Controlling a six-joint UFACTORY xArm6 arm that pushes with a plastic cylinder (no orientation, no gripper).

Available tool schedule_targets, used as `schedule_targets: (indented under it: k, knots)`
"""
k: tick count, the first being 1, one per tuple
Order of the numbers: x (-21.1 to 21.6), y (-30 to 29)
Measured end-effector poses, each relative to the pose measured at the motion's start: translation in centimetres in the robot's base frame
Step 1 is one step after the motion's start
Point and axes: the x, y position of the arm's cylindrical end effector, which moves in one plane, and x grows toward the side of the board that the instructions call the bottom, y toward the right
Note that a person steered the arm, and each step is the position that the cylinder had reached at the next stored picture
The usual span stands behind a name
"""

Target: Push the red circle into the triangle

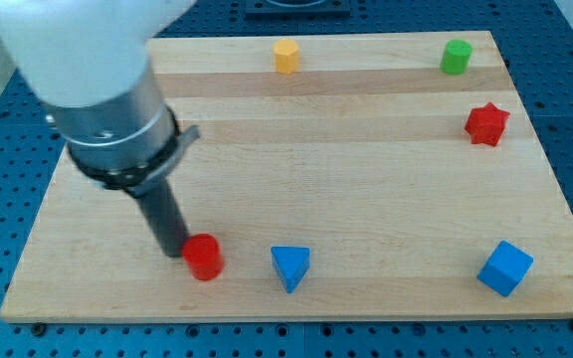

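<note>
The red circle (204, 257) sits on the wooden board near the view's bottom, left of centre. The blue triangle (290, 267) lies to its right, a short gap apart. My tip (175, 251) is at the red circle's left side, touching or nearly touching it. The rod rises up and to the left into the arm's grey and white body.
A yellow hexagon (286, 56) and a green cylinder (456, 56) stand near the board's top edge. A red star (486, 123) is at the right. A blue cube (505, 268) is at the bottom right. The board (366, 179) lies on a blue perforated table.
</note>
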Motion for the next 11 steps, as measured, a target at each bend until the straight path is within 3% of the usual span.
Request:
schedule_targets:
  k: [1, 3, 5, 7, 11]
  knots:
    - [0.0, 4.4]
    - [0.0, 4.6]
    - [-2.3, 0.9]
    - [2.6, 0.9]
    - [3.2, 5.4]
